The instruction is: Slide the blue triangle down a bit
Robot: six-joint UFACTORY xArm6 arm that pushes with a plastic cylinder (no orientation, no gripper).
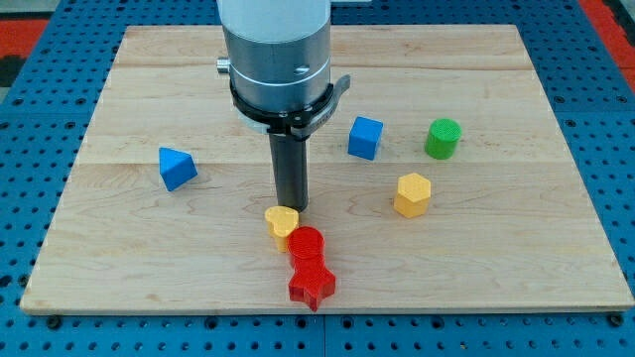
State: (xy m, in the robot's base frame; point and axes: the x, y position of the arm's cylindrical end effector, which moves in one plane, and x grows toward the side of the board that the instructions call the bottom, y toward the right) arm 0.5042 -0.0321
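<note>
The blue triangle (pixel 177 168) lies on the wooden board (pixel 139 258) at the view's left. My tip (pixel 291 207) is at the lower end of the dark rod near the board's middle, well to the right of the blue triangle and slightly lower. The tip stands just above a small yellow block (pixel 281 220) and looks to touch its upper edge.
A red cylinder (pixel 307 244) and a red star (pixel 312 284) sit just below the yellow block. A blue cube (pixel 365 137), a green cylinder (pixel 443 138) and a yellow hexagonal block (pixel 412 193) lie at the right. The arm's grey body (pixel 277 50) hangs over the top middle.
</note>
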